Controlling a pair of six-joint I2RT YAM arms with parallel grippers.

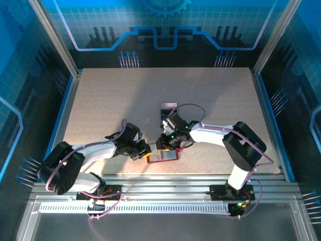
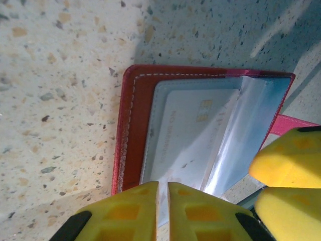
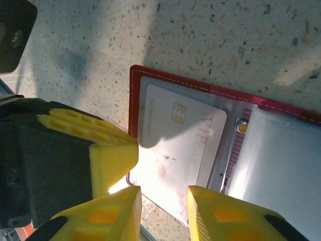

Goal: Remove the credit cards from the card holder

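The red card holder (image 1: 165, 156) lies open on the table near the front edge, its clear grey pockets facing up (image 2: 133, 125) (image 3: 133, 90). A pale pinkish-white card (image 3: 175, 150) with a gold chip sits in the left pocket (image 2: 185, 130), its near corner poking past the red rim. My right gripper (image 1: 161, 144) (image 3: 163, 211) is open, one finger on each side of that card's near end. My left gripper (image 1: 145, 150) (image 2: 163, 201) is nearly shut at the holder's left edge. A small grey card (image 1: 169, 107) and a blue one (image 1: 165, 116) lie on the table farther back.
The speckled tabletop (image 1: 110, 100) stretches wide behind and to both sides. A metal rail (image 1: 160, 183) runs along the front edge just in front of the holder. The two grippers are close together, the right one's yellow fingers (image 2: 291, 170) showing in the left wrist view.
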